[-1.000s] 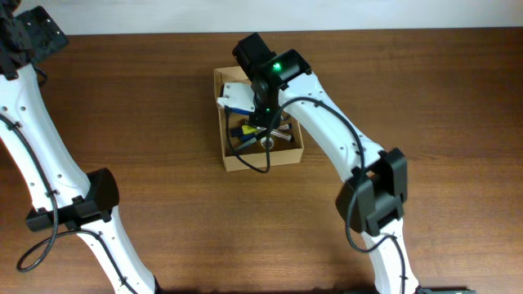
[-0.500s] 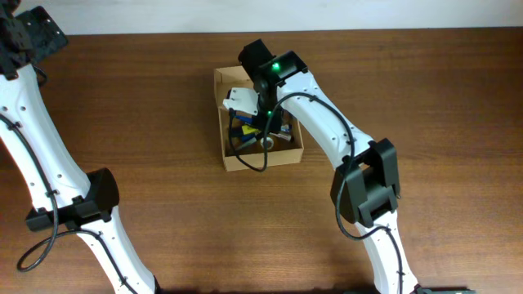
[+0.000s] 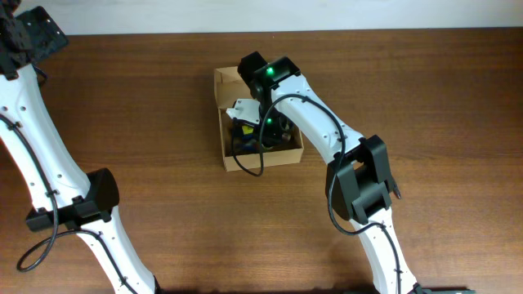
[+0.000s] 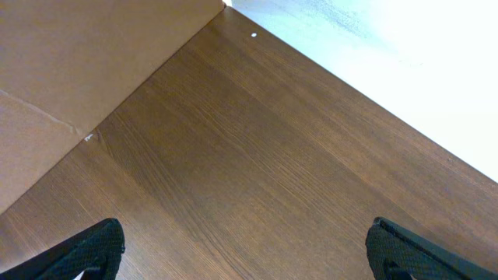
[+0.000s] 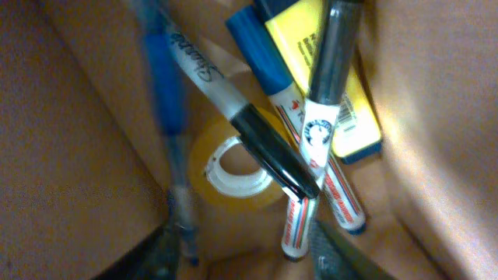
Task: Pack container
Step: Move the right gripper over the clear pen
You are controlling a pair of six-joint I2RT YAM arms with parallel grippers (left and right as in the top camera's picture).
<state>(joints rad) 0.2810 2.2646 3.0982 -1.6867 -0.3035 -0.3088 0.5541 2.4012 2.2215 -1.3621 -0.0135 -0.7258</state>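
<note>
One container (image 3: 221,82) stands on the surface (image 3: 147,122), just toward 12 o'clock from the middle of the overhead view, its lid flap open at the 12 o'clock side. Two arms are in view. The right tool (image 3: 261,122) reaches down inside the box, and the left tool (image 3: 29,37) hangs well apart from it at the 10 o'clock corner. From above, the right arm covers most of the contents, leaving only dark, blue and yellow scraps to see. The right wrist view looks past the box wall (image 5: 78,117) and allows a count of four pens, one roll and one block. There is a blurred blue pen (image 5: 165,117) at 9 o'clock and a grey marker with a black cap (image 5: 233,109) crossing the middle. A blue-capped marker (image 5: 268,62) and a black-topped marker with a white barrel (image 5: 327,85) lie toward 1 o'clock. The roll of clear tape (image 5: 233,167) lies under them toward 6 o'clock. The yellow block with a barcode label (image 5: 342,101) lies against the 3 o'clock wall. The right tool (image 5: 249,253) has its two dark fingers (image 5: 159,253) spread apart at 6 o'clock, gripping nothing. The left wrist view shows the left tool (image 4: 249,249), its tips wide apart over bare surface (image 4: 257,155). A tan panel (image 4: 70,70) lies at 10 o'clock there; what it is I cannot tell.
</note>
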